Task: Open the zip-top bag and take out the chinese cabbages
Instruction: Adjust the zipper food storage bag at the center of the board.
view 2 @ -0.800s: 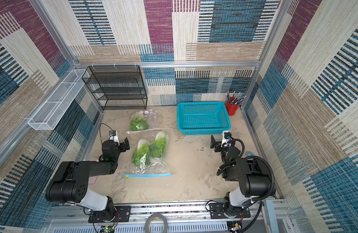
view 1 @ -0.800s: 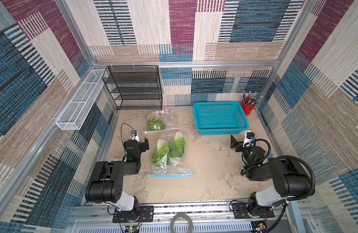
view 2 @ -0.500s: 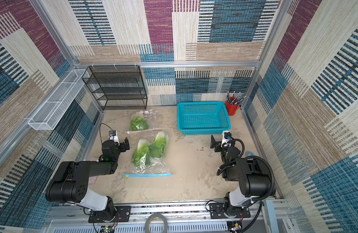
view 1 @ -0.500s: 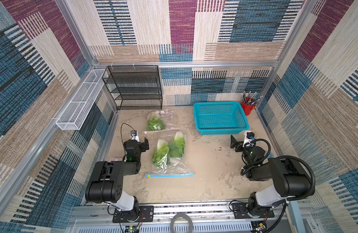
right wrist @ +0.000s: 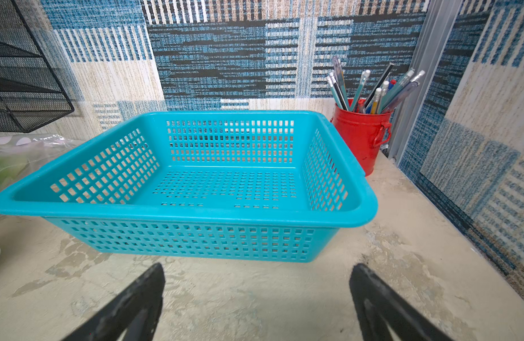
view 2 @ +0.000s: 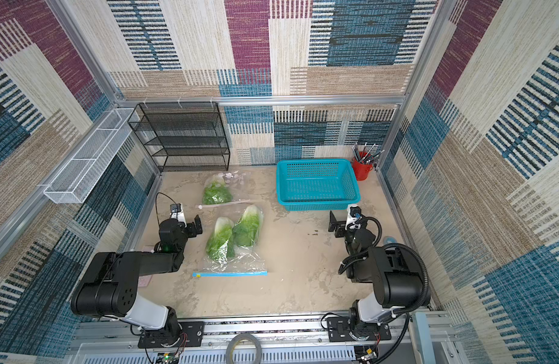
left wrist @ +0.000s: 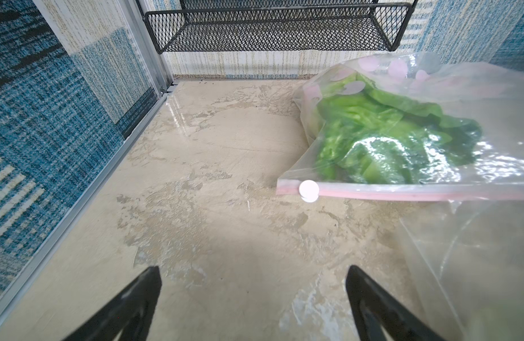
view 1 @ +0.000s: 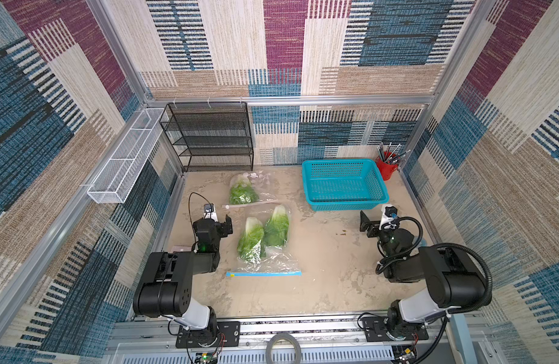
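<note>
The left gripper (view 1: 220,221) is resting low over the table (view 1: 322,283), just beside the near bag (view 1: 273,264); its jaws are standing wide apart and are holding nothing; the right gripper (view 1: 373,224) is waiting near the front of the blue basket (view 1: 335,162), and its jaws are wide apart and holding nothing too. The near bag is lying flat between the two arms; its blue zip strip (view 1: 264,273) is running along the edge closest to the robot; one chinese cabbage (view 1: 251,241) and a second cabbage (view 1: 276,228) are lying side by side inside it, touching, with their white ends pointing away from the robot. The third cabbage (left wrist: 387,138) is sitting inside the far bag (view 1: 262,181), which is lying between the near bag and the black shelf (view 1: 215,135); a white slider (left wrist: 309,190) is sitting at one end of its pink zip strip (left wrist: 417,195). A red cup (view 1: 386,168) of pens is standing beside the basket.
</note>
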